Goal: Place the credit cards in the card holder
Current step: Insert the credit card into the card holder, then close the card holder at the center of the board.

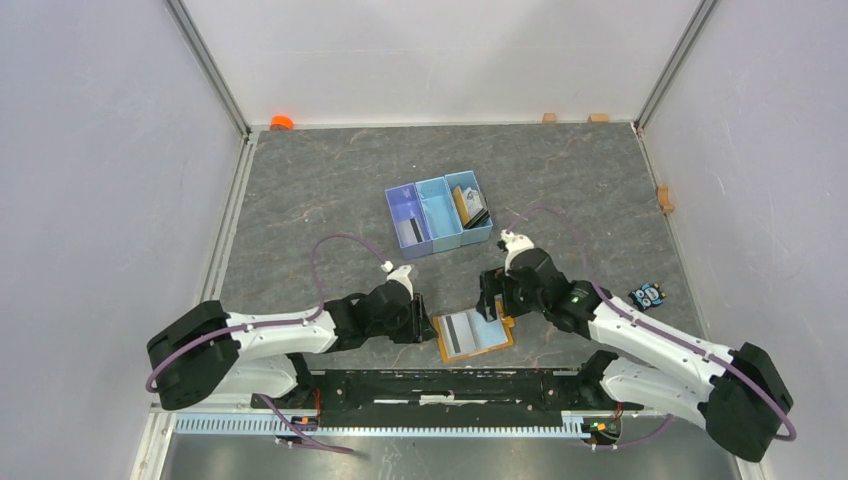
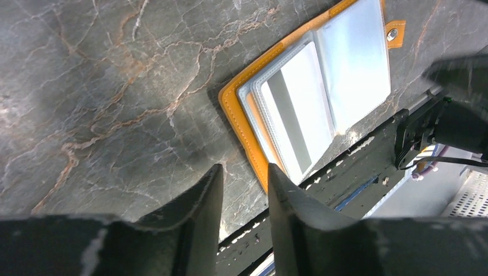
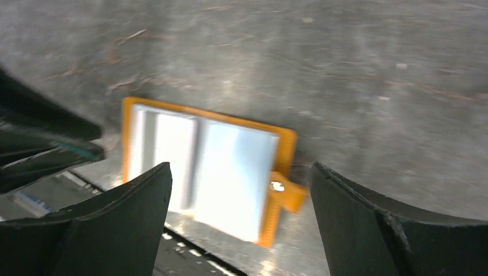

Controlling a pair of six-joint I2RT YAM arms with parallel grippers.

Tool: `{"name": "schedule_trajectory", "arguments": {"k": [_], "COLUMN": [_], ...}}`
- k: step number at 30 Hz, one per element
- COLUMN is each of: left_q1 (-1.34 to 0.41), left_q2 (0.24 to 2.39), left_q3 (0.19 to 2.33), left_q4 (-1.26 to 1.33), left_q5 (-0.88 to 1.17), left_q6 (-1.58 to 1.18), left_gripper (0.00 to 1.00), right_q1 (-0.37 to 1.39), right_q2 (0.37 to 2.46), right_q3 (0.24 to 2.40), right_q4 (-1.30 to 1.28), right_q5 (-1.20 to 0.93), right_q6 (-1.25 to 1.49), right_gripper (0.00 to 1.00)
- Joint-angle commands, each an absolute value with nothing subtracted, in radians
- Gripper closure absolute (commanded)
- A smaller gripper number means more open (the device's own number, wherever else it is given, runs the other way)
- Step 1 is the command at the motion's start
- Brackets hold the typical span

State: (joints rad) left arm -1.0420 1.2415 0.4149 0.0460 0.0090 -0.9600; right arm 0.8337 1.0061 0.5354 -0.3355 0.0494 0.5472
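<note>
Now your left gripper sits low over the grey marbled table. Its two dark fingers stand a narrow gap apart, with mostly bare tabletop showing between them. It holds nothing.

Just ahead of those fingertips and slightly to their right lies the card holder, an orange-tan wallet opened flat with its clear sleeves facing up. Its near orange edge is just beside the right fingertip; you cannot tell whether they touch. A pale card with a dark stripe sits in the sleeve nearest this gripper.

Your right gripper hangs on the wallet's other side with its fingers spread wide and nothing in them. In its blurred wrist view, the wallet shows between the two fingers, with the clasp tab toward the right one.

Well beyond both grippers stands a blue three-compartment tray. More credit cards rest in its end compartments: yellow and black in one, grey in the other.
</note>
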Motion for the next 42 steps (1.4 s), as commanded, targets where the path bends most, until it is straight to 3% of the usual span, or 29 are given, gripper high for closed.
{"name": "schedule_trajectory", "arguments": {"k": [1,7,23,27,33,36,42], "left_q1": [-1.035,-1.022,-1.007,-0.999,-0.962,-0.936,-0.871], "left_q2": [1.198,1.183,1.168,1.159,1.151,1.145,1.125], "left_q3": [0.436,0.434,0.42,0.421,0.438,0.452,0.485], "left_q4": [-0.041,-0.053,-0.058,-0.065,-0.086,-0.093,-0.111], "left_q5": [-0.008,0.007,0.026,0.03,0.065,0.087,0.142], "left_q6": [-0.914,-0.916,-0.92,-0.915,-0.883,-0.865,-0.828], "left_gripper": [0.56,0.55,0.55,0.55,0.55,0.55,0.55], "right_q1": [0.7,0.595,0.561,0.56,0.557,0.557,0.557], "right_q2": [0.963,0.953,1.023,1.017,0.966,0.944,0.915], "right_q3": [0.52,0.45,0.371,0.388,0.477,0.542,0.683], "right_q4": [-0.435,-0.394,-0.27,-0.292,-0.386,-0.448,-0.559], "right_q5": [0.019,-0.093,-0.197,-0.191,-0.162,-0.142,-0.151], "right_q6": [0.442,0.402,0.422,0.414,0.393,0.371,0.309], "right_gripper": [0.09,0.17,0.57,0.75,0.93,0.99,1.0]}}
